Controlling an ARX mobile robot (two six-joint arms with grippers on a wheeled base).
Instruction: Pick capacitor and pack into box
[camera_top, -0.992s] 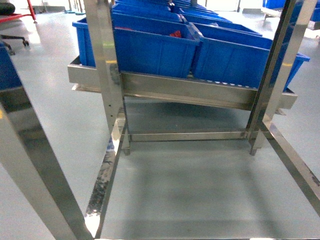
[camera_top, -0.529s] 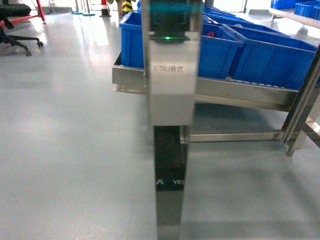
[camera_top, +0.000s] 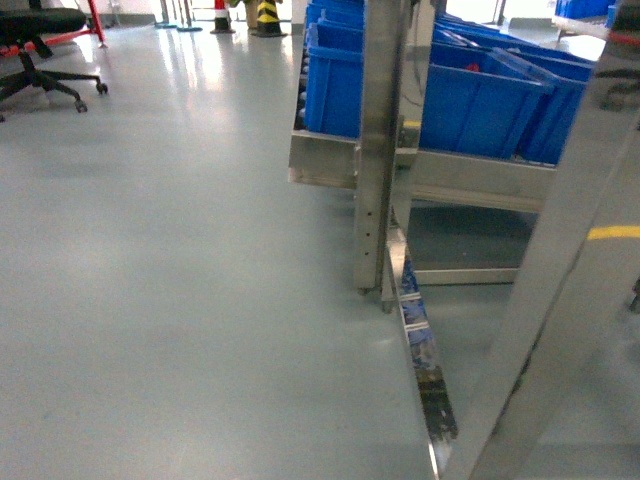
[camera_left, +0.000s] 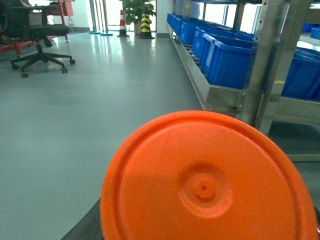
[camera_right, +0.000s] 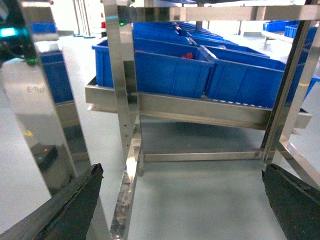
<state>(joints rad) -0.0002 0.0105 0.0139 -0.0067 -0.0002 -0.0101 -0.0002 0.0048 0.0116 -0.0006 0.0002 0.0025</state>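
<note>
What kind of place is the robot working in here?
Probably a warehouse or factory storeroom: blue plastic bins sit in rows on a steel rack, over a smooth grey floor with a striped bollard behind.

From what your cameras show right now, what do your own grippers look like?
Little shows. In the right wrist view, the right gripper has two dark, rough-textured fingers, widely spread. The left gripper is barely visible; an orange disc covers the lower middle of that view.

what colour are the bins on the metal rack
Blue; the bins show best in the right wrist view, sitting on the steel rack.
</note>
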